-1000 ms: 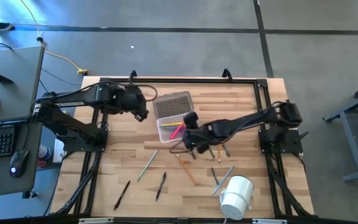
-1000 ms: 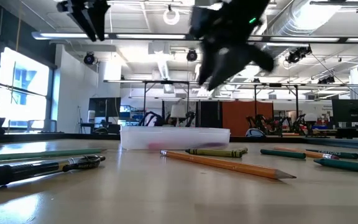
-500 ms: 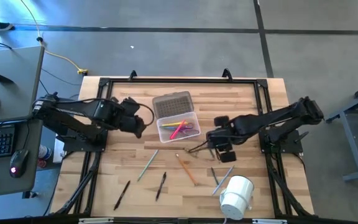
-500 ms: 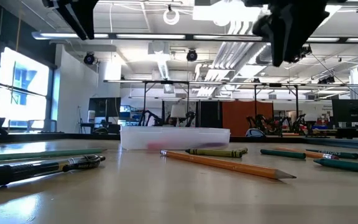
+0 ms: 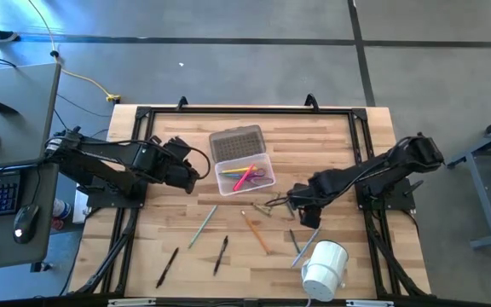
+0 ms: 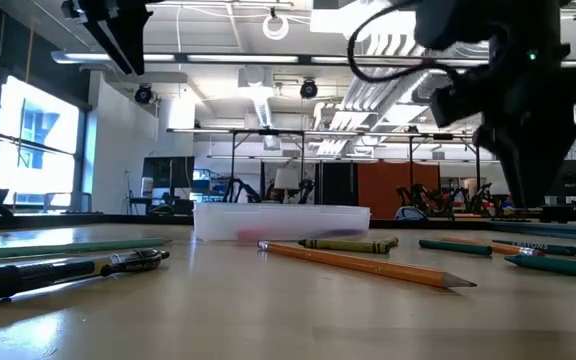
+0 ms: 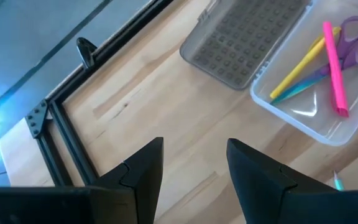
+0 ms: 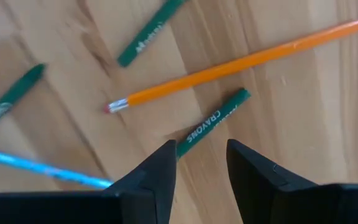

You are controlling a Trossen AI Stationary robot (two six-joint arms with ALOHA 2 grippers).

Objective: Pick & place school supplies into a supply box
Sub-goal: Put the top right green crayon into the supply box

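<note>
Dark fingers of the right gripper (image 8: 197, 163) stand parted and hold nothing, hovering low over a green crayon (image 8: 211, 124) that lies just ahead of the tips. Beyond the crayon lies an orange pencil (image 8: 241, 62), with another green crayon (image 8: 149, 32) past it, a third green stick (image 8: 10, 99) off to one side and a light blue pen (image 8: 48, 176) near it. In the high view this gripper (image 5: 299, 205) sits at about 4 o'clock from the supply box (image 5: 245, 176), well apart from it, among loose pencils on the wooden table (image 5: 339, 136). The fat white roll (image 5: 324, 268) lies at 5 o'clock from the gripper.

The left gripper (image 7: 194, 163) is also spread and empty, above bare wood at 9 o'clock from the box (image 7: 309, 99). The box stands open, its ribbed grey lid (image 7: 247, 38) folded back; inside lie a yellow stick (image 7: 298, 70), a pink stick (image 7: 333, 70) and purple-handled scissors (image 7: 352, 38).
</note>
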